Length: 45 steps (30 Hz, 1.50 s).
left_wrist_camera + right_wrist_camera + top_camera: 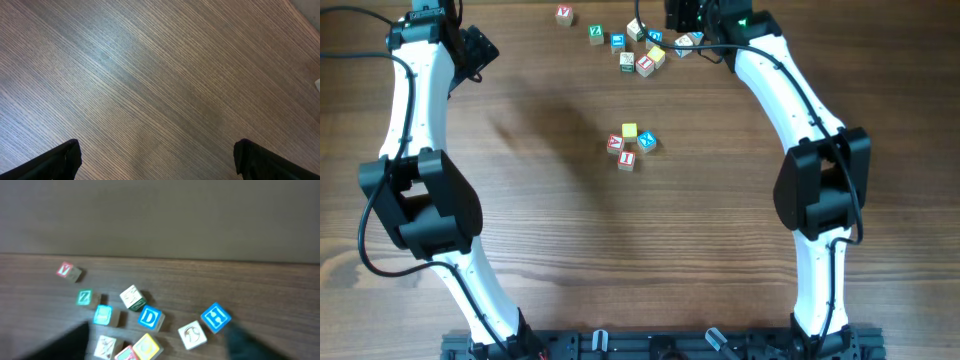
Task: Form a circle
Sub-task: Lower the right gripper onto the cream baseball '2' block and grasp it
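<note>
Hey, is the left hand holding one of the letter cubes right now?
No, the left hand is open, and its wrist view shows only the wood-grain table between its spread fingers.

I see a loose scatter of letter blocks (646, 64) on the brown wooden table (540, 200): a red V block (66, 270) off alone at the left, a green Z block (85, 298), then a blue D block (150, 318) and a blue H block (216, 317), a whitish block (192, 334) between them.

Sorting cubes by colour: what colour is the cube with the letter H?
The H cube is blue, white letter; clearest in the right wrist view.
</note>
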{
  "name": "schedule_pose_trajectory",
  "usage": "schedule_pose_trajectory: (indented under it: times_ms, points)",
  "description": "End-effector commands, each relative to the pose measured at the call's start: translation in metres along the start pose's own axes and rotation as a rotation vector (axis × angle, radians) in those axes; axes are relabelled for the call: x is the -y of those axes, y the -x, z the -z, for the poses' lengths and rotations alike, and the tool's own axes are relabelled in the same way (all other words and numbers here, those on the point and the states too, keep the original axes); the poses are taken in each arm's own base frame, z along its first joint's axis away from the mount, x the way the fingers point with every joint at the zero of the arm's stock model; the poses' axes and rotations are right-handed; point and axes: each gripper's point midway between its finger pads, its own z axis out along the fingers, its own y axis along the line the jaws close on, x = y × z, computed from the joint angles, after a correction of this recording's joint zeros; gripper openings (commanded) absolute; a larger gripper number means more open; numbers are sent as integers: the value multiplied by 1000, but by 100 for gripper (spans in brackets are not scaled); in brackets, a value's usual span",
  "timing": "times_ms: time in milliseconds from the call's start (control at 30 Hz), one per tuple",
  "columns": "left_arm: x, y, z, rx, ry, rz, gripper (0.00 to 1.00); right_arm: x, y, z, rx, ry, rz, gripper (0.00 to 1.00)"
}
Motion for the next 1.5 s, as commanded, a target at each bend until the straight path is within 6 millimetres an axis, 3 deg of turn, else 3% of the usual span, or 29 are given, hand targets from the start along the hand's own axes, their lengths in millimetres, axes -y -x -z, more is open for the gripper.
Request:
schedule_pose_trajectory:
  times_ms: [0, 233, 333, 400, 467, 533, 733, 1000, 1167, 1467]
  points:
    - [-1, 6, 4, 19, 4, -1, 100, 23, -22, -32, -18, -74, -6, 99]
    - [-1, 6, 4, 19, 4, -1, 100, 44, -43, -56, -28, -146, 2, 100]
    - [-1, 6, 4, 19, 4, -1, 100, 42, -53, -57, -66, -125, 3, 89]
    - [-1, 6, 4, 19, 4, -1, 100, 40, -60, -57, -99, -111, 20, 70]
    - [-1, 6, 4, 19, 4, -1, 100, 42, -68, -56, -132, -117, 38, 33]
    - [-1, 6, 4, 19, 4, -1, 100, 42, -72, -55, -146, -119, 42, 15]
    - [-1, 6, 4, 19, 4, -1, 100, 36, -80, -57, -176, -68, 142, 15]
    - [-1, 6, 4, 19, 4, -1, 100, 43, -102, -78, -196, -73, 170, 30]
    - [-1, 6, 4, 19, 4, -1, 100, 42, -102, -80, -189, -68, 195, 43]
    - [-1, 6, 4, 19, 4, -1, 100, 45, -114, -92, -197, -65, 194, 43]
